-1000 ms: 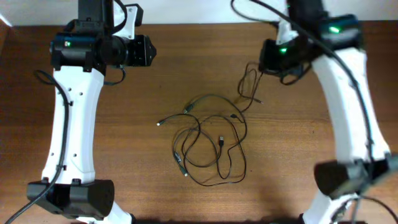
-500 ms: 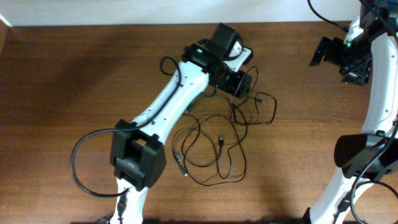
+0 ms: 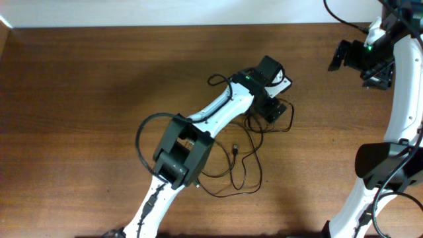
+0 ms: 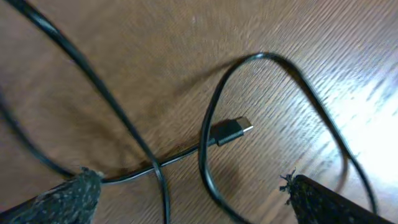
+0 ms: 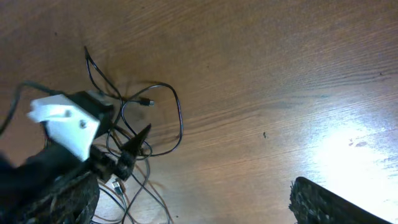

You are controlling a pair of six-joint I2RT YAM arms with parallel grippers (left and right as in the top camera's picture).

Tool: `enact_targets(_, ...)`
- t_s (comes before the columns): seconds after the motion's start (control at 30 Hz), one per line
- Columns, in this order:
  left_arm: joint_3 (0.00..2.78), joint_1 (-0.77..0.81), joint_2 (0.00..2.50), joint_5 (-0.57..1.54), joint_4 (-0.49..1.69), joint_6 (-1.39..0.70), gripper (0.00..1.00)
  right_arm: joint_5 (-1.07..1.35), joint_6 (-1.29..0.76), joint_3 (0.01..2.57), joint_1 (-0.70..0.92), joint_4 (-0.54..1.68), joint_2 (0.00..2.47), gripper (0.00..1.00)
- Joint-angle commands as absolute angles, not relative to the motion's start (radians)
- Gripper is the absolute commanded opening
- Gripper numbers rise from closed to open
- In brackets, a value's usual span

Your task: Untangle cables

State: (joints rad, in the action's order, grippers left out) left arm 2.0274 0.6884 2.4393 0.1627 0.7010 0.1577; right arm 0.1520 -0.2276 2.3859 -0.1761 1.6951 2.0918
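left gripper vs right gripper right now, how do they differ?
Position: the left gripper sits over the cables, with a loop and plug just ahead of its fingers. The right gripper is off toward the table's far right, away from them.
Height: the left gripper is close to the wood; the right gripper looks raised well above it.
Shared: both are open, neither holding anything.

No text, label, brand mark, number or sign is legible in any view, whether on the white left arm (image 3: 218, 114), the right arm (image 3: 404, 79), the cables (image 4: 229, 132) or the tabletop (image 3: 99, 79).
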Motion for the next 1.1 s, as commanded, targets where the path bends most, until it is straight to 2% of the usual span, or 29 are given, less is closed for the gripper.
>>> enact_targets(0.0, 2.03, 0.693, 2.495, 0.155, 0.684, 0.17, 0.88, 0.157, -0.216, 2.387, -0.177, 1.699, 2.088, 0.99)
enact_targets(0.03, 2.03, 0.693, 2.5, 0.155, 0.685, 0.17, 0.79, 0.157, -0.216, 2.387, -0.177, 1.699, 2.088, 0.99)
enact_targets(0.1, 2.03, 0.694, 2.5, 0.155, 0.687, 0.17, 0.51, 0.157, -0.216, 2.387, -0.177, 1.699, 2.088, 0.99)
enact_targets(0.13, 2.03, 0.694, 2.5, 0.154, 0.695, 0.17, 0.25, 0.157, -0.216, 2.387, -0.177, 1.699, 2.088, 0.99)
enact_targets(0.2, 2.03, 0.694, 2.5, 0.106, 0.71, 0.17, 0.04, 0.157, -0.216, 2.387, -0.177, 1.699, 2.088, 0.99)
enact_targets(0.23, 2.041, 0.693, 2.5, 0.074, 0.729, 0.17, 0.0, 0.157, -0.216, 2.387, -0.177, 1.699, 2.088, 0.99)
enact_targets(0.3, 2.133, 0.679, 2.493, 0.059, 0.822, 0.169, 0.0, 0.157, -0.216, 2.387, -0.177, 1.699, 2.088, 0.99)
enact_targets(0.37, 2.348, 0.656, 2.489, 0.059, 0.987, 0.169, 0.0, 0.157, -0.216, 2.387, -0.177, 1.699, 2.088, 0.99)
enact_targets(0.47, 2.739, 0.602, 2.489, 0.058, 1.22, 0.161, 0.0, 0.157, -0.216, 2.387, -0.177, 1.699, 2.088, 0.99)
enact_targets(0.57, 3.138, 0.482, 2.469, 0.056, 1.426, 0.139, 0.0, 0.157, -0.216, 2.387, -0.177, 1.699, 2.088, 0.99)
enact_targets(0.7, 3.137, 0.25, 2.329, 0.055, 1.507, 0.057, 0.0, 0.16, -0.216, 2.387, -0.175, 1.699, 2.088, 0.99)
enact_targets(0.83, 3.137, -0.064, 2.309, 0.054, 1.689, -0.243, 0.0, 0.169, -0.213, 2.387, -0.164, 1.699, 2.088, 0.99)
enact_targets(0.97, 3.12, -0.297, 2.282, 0.134, 1.689, -0.252, 0.0, 0.168, -0.213, 2.387, -0.164, 1.699, 2.088, 0.99)
enact_targets(1.07, 2.834, -0.516, 2.131, 0.104, 1.688, -0.231, 0.0, 0.169, -0.194, 2.387, -0.164, 1.699, 2.088, 0.99)
